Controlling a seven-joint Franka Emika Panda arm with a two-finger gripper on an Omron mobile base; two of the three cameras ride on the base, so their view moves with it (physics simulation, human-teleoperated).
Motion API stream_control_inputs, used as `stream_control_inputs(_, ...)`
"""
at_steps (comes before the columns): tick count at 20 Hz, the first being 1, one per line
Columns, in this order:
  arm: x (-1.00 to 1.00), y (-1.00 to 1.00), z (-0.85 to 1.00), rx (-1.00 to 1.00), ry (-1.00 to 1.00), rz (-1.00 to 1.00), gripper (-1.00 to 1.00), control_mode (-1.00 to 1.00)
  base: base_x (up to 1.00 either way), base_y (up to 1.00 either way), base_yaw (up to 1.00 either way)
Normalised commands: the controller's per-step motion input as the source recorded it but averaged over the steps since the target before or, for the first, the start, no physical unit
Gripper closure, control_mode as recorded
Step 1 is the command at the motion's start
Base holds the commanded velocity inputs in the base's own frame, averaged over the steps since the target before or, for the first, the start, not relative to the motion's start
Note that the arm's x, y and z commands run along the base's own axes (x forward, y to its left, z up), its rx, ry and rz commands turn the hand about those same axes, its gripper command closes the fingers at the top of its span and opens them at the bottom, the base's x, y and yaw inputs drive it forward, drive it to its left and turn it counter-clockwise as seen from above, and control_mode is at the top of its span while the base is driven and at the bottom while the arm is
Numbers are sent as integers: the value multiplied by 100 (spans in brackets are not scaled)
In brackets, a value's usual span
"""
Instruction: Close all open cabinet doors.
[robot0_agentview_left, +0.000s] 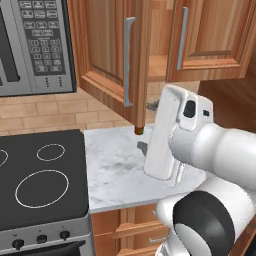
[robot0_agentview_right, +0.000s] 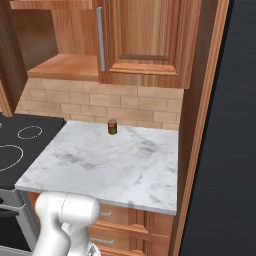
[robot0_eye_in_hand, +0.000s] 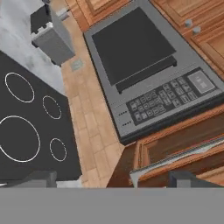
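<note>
The left cabinet door (robot0_agentview_left: 107, 50) stands swung out over the counter, its silver bar handle (robot0_agentview_left: 129, 60) facing the base. The right cabinet door (robot0_agentview_right: 145, 35) sits flat against its frame, and beside it the bare shelf (robot0_agentview_right: 65, 65) of the open side shows. My gripper (robot0_agentview_left: 148, 126) is open just right of the open door's lower corner, pointing left. In the hand view the open gripper (robot0_eye_in_hand: 113, 179) looks past that door (robot0_eye_in_hand: 183, 140) to the stovetop and microwave, and the handle (robot0_eye_in_hand: 175, 158) shows at the lower right, not centred between the fingertips (robot0_eye_in_hand: 40, 178).
A small red-and-green can (robot0_agentview_right: 112, 126) stands at the back of the marble counter (robot0_agentview_right: 110, 165). The black stovetop (robot0_agentview_left: 40, 175) lies to the left, with the microwave (robot0_agentview_left: 30, 45) above it. A dark tall panel (robot0_agentview_right: 235, 125) closes off the right side.
</note>
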Motion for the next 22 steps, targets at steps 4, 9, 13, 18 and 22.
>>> stream_control_inputs(4, 39, 73, 0, -22, -15, -16, -100, -100, 0, 0, 0)
stream_control_inputs(9, 57, 61, 0, -22, -9, -21, -100, -100, 0, 0, 0)
stream_control_inputs(13, 63, 38, 1, -19, -4, -26, -100, -100, 0, 0, 0)
stream_control_inputs(18, 63, 4, 0, -14, -1, -21, -100, -100, 0, 0, 0)
stream_control_inputs(22, 55, -11, 0, -8, 0, -15, -100, -100, 0, 0, 0)
